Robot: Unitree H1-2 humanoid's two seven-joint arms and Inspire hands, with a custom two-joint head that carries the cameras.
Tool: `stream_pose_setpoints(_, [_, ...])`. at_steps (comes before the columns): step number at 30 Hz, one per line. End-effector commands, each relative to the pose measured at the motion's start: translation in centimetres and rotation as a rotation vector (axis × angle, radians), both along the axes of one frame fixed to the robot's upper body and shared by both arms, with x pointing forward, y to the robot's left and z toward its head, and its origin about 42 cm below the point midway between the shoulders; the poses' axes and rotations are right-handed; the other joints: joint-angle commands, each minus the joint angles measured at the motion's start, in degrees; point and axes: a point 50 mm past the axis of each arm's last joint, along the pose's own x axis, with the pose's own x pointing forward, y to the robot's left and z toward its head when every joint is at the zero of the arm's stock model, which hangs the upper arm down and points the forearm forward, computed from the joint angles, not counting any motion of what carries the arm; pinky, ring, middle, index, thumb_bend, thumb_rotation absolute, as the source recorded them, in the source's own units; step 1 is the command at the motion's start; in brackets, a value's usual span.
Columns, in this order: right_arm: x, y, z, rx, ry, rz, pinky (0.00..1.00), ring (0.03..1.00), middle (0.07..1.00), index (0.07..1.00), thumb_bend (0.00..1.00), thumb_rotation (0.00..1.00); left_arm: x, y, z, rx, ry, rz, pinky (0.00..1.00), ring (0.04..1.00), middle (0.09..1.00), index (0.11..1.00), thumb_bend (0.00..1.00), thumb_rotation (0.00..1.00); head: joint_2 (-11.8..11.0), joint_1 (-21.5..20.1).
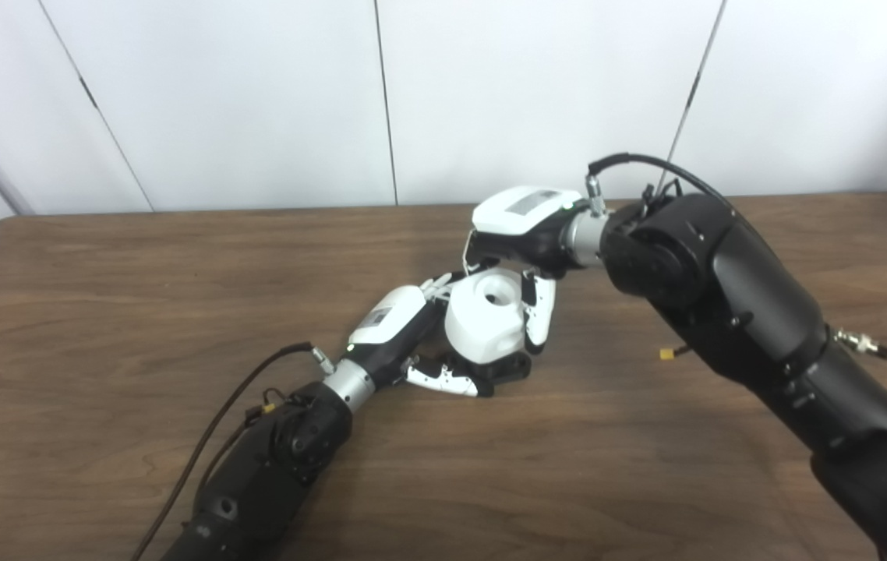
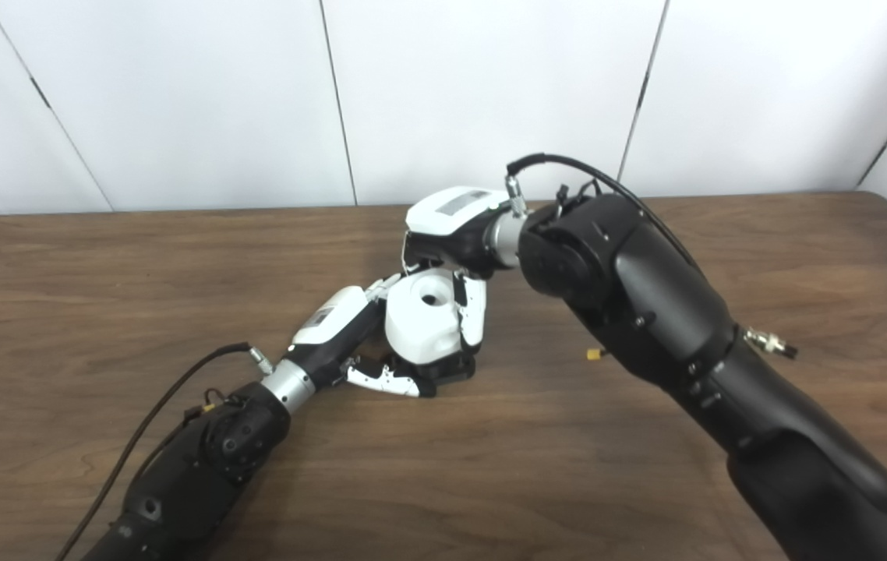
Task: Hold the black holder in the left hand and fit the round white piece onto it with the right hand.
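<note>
The round white piece point(image 1: 484, 319) with a hole in its top sits on the black holder point(image 1: 512, 367), whose dark base shows just beneath it near the table's middle. My left hand point(image 1: 401, 331) reaches in from the lower left and is shut around the holder's base, fingers wrapped under and behind the white piece. My right hand point(image 1: 525, 234) comes from the right and hangs over the piece; its fingers point(image 1: 538, 312) press down along the right side, shut on the white piece. The joint between piece and holder is mostly hidden by fingers.
The brown wooden table point(image 1: 100, 296) stretches wide on both sides of the hands. White wall panels stand behind its far edge. A small yellow connector point(image 1: 667, 354) hangs from my right forearm point(image 1: 724, 288), just above the tabletop.
</note>
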Motion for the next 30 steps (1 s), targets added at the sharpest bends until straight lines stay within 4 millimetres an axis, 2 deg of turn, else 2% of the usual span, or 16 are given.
stream_pose_setpoints(1, [0.3, 0.9, 3.4, -0.001, -0.092, 0.039, 0.67, 0.737, 0.681, 0.483, 0.52, 0.14, -2.8, -2.0, -3.9, 0.059, 0.144, -0.067, 1.00, 1.000, 0.938, 0.481, 0.52, 0.06, -0.01, 0.04])
stream_pose_setpoints(9, [0.3, 1.5, 3.3, -0.051, -0.090, 0.060, 0.67, 0.739, 0.685, 0.484, 0.52, 0.14, -2.9, -2.0, -3.9, 0.064, 0.141, -0.069, 1.00, 1.000, 0.935, 0.481, 0.52, 0.06, 0.17, 0.15])
stream_pose_setpoints(15, [0.1, 1.7, 2.4, -0.046, -0.080, 0.066, 0.59, 0.663, 0.627, 0.484, 0.52, 0.14, -2.9, -2.1, -3.8, 0.067, 0.138, -0.072, 1.00, 1.000, 0.937, 0.481, 0.52, 0.06, 0.29, 0.38])
stream_pose_setpoints(24, [-0.1, 1.8, 1.3, -0.067, -0.061, 0.072, 0.60, 0.701, 0.662, 0.483, 0.52, 0.14, -2.8, -2.2, -3.7, 0.070, 0.135, -0.072, 1.00, 1.000, 0.937, 0.481, 0.52, 0.06, 0.57, 0.59])
stream_pose_setpoints(25, [-0.1, 1.8, 1.2, -0.070, -0.062, 0.073, 0.59, 0.688, 0.654, 0.484, 0.52, 0.14, -2.8, -2.2, -3.7, 0.070, 0.136, -0.071, 1.00, 1.000, 0.939, 0.481, 0.52, 0.06, 0.57, 0.59])
stream_pose_setpoints(27, [-0.2, 1.7, 1.0, -0.075, -0.060, 0.077, 0.51, 0.590, 0.570, 0.483, 0.52, 0.14, -2.8, -2.3, -3.6, 0.073, 0.137, -0.070, 1.00, 1.000, 0.940, 0.481, 0.52, 0.06, 0.57, 0.59])
stream_pose_setpoints(28, [-0.2, 1.6, 0.8, -0.078, -0.057, 0.077, 0.52, 0.592, 0.566, 0.483, 0.52, 0.14, -2.8, -2.3, -3.6, 0.073, 0.136, -0.070, 1.00, 1.000, 0.940, 0.481, 0.52, 0.06, 0.57, 0.59])
stream_pose_setpoints(30, [-0.3, 1.5, 0.5, -0.094, -0.048, 0.078, 0.59, 0.631, 0.593, 0.484, 0.52, 0.14, -2.9, -2.2, -3.6, 0.071, 0.135, -0.069, 1.00, 1.000, 0.939, 0.481, 0.52, 0.06, 0.90, 0.62])
